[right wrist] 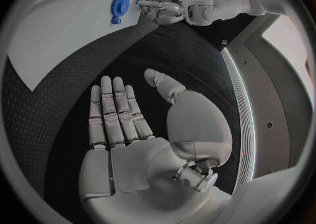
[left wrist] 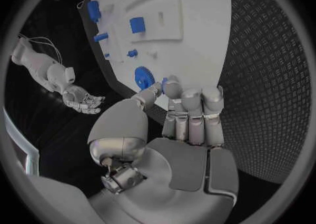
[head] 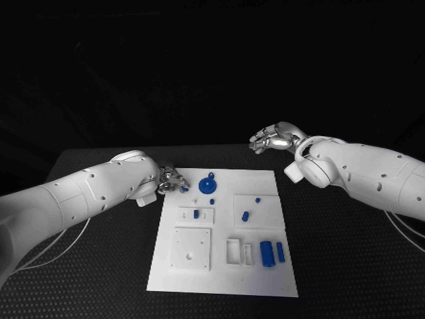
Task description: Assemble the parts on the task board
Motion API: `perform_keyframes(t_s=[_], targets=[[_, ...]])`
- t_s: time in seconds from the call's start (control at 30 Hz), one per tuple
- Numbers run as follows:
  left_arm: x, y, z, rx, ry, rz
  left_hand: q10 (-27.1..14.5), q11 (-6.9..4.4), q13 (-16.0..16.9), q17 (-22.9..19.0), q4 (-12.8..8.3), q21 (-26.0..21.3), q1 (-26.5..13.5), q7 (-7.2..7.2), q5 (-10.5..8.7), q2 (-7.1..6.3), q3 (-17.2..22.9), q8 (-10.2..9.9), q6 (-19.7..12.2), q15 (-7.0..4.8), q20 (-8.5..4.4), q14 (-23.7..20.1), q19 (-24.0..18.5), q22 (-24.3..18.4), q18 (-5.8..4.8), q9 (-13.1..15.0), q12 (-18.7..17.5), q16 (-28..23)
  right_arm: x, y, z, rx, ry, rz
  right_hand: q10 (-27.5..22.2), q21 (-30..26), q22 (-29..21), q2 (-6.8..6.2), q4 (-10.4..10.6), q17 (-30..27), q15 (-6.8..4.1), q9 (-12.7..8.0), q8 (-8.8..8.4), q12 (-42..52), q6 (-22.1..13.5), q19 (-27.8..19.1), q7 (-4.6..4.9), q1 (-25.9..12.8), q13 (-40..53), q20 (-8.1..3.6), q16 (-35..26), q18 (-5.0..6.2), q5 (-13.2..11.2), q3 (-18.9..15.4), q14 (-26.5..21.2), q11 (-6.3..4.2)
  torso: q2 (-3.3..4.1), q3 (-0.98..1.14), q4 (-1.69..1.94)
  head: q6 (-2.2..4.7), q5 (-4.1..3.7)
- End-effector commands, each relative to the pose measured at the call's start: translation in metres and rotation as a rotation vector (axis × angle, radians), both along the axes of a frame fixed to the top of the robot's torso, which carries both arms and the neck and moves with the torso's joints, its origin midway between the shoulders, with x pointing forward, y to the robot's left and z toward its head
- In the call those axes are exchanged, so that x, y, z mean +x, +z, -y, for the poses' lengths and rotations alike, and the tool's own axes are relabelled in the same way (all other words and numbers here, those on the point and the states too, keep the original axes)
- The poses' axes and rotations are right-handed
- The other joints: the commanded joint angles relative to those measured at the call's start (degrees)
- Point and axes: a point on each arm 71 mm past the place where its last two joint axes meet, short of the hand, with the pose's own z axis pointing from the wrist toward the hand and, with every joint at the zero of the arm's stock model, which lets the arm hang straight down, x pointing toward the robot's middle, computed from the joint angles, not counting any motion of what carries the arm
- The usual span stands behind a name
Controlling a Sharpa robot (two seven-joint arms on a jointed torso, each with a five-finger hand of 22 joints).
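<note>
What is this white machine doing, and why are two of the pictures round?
It is a robot with two white arms, each ending in a silver hand. The square picture comes from a camera on its head, looking down at a black table. The round ones come from cameras at its wrists, behind each hand.

On the table lies a white board with small blue pieces on it, such as a round blue wheel. The robot is meant to fit the pieces together.

The left hand is at the board's edge, and a small blue piece shows at its fingertips. The right hand is open over the table, holding nothing.
</note>
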Motion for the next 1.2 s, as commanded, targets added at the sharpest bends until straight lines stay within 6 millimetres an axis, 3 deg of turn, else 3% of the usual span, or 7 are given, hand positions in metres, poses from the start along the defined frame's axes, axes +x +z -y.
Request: perform_keyframes(t_s=[0.03, 0.37, 0.5, 0.8, 1.2], targets=[[-0.003, 0.005, 0.001, -0.062, 0.024, -0.005, 0.5, -0.18, -0.1, 0.1, -1.5, 0.4, 0.7, 0.51, 0.33, 1.65, 1.0, 0.2, 1.0, -0.86, -3.79, 0.6, 0.4, 0.1, 2.32, -0.2, 0.3, 0.3, 0.0, 0.0, 0.002, -0.002, 0.01, -0.003, 0.0, -0.4, 0.1, 0.02, -0.1, -0.1, 0.06, -0.1, 0.32, -0.2, -0.2, -0.5, 1.18, -0.3, -0.1, 0.08, -0.3, 0.95, 0.3, -0.4, -0.3, 0.12, -0.06, 0.04, 0.1, 0.02, -0.01], [-0.013, 0.035, 0.0, -0.022, -0.041, 0.062, 1.0, -0.32, -0.2, 0.2, -2.5, 0.5, 0.2, 0.37, 0.33, 1.66, 1.5, 0.3, 1.5, -0.9, -3.76, 0.9, 0.5, 0.1, 2.25, -0.3, 0.4, 0.6, -0.001, 0.0, 0.004, -0.002, 0.007, -0.004, 0.0, -0.4, 0.1, -0.01, -0.1, -0.1, 0.06, -0.1, 0.33, -0.2, -0.2, -0.5, 1.18, -0.3, -0.1, 0.09, -0.3, 0.95, 0.3, -0.4, -0.3, 0.12, -0.09, 0.02, 0.39, -0.1, 0.14], [-0.02, 0.04, 0.0, -0.015, -0.06, 0.076, 1.2, -0.38, -0.3, 0.2, -2.7, 0.5, 0.1, 0.3, 0.31, 1.52, 1.7, 0.3, 1.7, -0.93, -3.74, 1.1, 0.6, 0.1, 2.23, -0.5, 0.4, 0.7, -0.001, 0.0, 0.005, -0.003, 0.005, -0.003, 0.0, -0.4, 0.1, -0.01, 0.0, -0.1, 0.06, -0.1, 0.33, -0.2, -0.2, -0.5, 1.18, -0.3, -0.1, 0.1, -0.3, 0.94, 0.3, -0.4, -0.3, 0.12, -0.11, 0.05, 0.33, -0.18, 0.34], [-0.04, 0.036, 0.008, 0.089, -0.13, 0.143, 2.1, -0.62, -0.5, 0.2, -3.2, 0.6, 0.0, 0.07, 0.47, 1.07, 2.4, 0.3, 2.4, -1.11, -3.73, 1.9, 1.1, 0.1, 2.2, -0.8, 0.5, 1.1, -0.001, 0.0, 0.006, -0.003, 0.003, -0.003, 0.0, -0.4, 0.2, -0.02, 0.0, -0.1, 0.06, -0.1, 0.34, -0.2, -0.2, -0.5, 1.18, -0.4, -0.1, 0.1, -0.3, 0.95, 0.3, -0.4, -0.3, 0.12, 0.0, -0.06, 0.25, -0.33, 0.63], [-0.066, 0.016, 0.012, 0.114, -0.158, 0.159, 3.1, -0.94, -0.6, 0.4, -3.4, 0.7, -0.3, -0.23, 0.53, 0.46, 3.0, -0.3, 3.6, -1.42, -3.81, 2.7, 1.7, -0.1, 2.27, -1.1, 0.6, 1.5, -0.002, 0.0, 0.007, -0.003, 0.003, -0.005, 0.0, -0.5, 0.2, -0.02, 0.0, -0.1, 0.06, -0.1, 0.35, -0.2, -0.2, -0.5, 1.18, -0.4, -0.1, 0.11, -0.3, 0.95, 0.3, -0.4, -0.3, 0.12, 0.02, -0.02, 0.18, -0.76, 0.91]])
